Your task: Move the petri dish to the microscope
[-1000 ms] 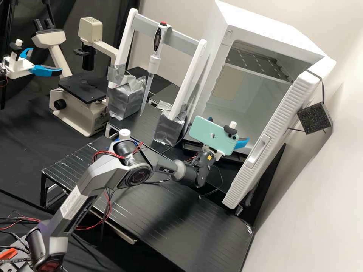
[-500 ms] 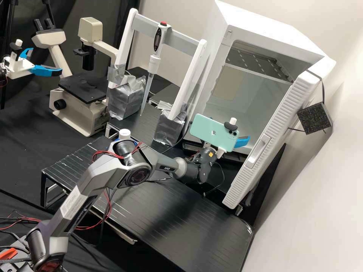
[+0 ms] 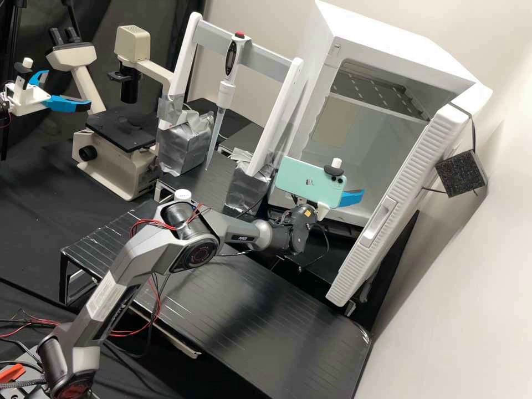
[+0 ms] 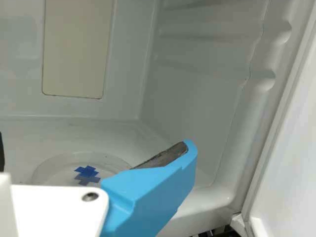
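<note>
Tool (image 4: 95,149) has shifted slightly up-frame, now right of centre in the high view; released, empty. Probable petri dish (image 4: 87,173) on incubator floor (image 4: 94,136). Pickup approach; next, align and straddle it.

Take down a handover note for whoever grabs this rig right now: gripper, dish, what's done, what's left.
Gripper: jaws open, at the mouth of the white cabinet.
Petri dish: apparently the clear round piece with the blue cross, on the cabinet floor.
Microscope: across the bench, beyond the pipette stand.
Done: cabinet open, gripper there.
Left: grasp the dish, carry it over, set it on the stage.
</note>
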